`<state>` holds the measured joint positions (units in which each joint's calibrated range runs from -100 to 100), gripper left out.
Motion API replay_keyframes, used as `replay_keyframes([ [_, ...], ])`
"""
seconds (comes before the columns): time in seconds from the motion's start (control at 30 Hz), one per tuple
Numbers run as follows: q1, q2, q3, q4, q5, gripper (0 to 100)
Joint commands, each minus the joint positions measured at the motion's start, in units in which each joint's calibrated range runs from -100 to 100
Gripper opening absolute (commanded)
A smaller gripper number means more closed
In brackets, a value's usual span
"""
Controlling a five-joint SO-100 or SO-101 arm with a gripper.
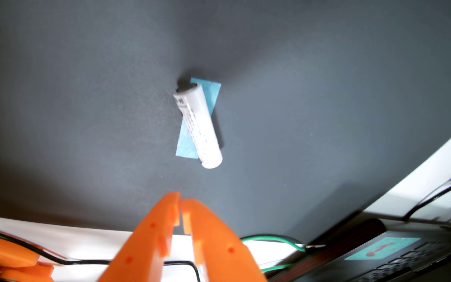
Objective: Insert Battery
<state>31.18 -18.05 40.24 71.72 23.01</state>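
A white cylindrical battery (197, 124) with black print lies on a dark grey mat (83, 108), slanted across a small blue paper strip (187, 141). Its dark end points to the far side, its white end toward me. My orange gripper (181, 199) rises from the bottom edge of the wrist view, below the battery and apart from it. Its two fingers (162, 225) meet at the tips with nothing between them.
A white table surface (78, 238) borders the mat at the bottom and right. Black and green wires (273, 239) run behind the gripper. A dark device with a teal sticker (381, 248) sits at the bottom right. Orange arm parts (4, 252) fill the bottom left corner.
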Motion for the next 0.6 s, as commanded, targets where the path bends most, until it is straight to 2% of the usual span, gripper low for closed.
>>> replay_keyframes([
  [0.0,2.94,1.25,-3.54,0.17,0.47,2],
  [0.23,4.36,1.67,-3.36,0.09,0.52,16],
  [0.57,4.24,1.67,-3.45,0.09,0.47,17],
])
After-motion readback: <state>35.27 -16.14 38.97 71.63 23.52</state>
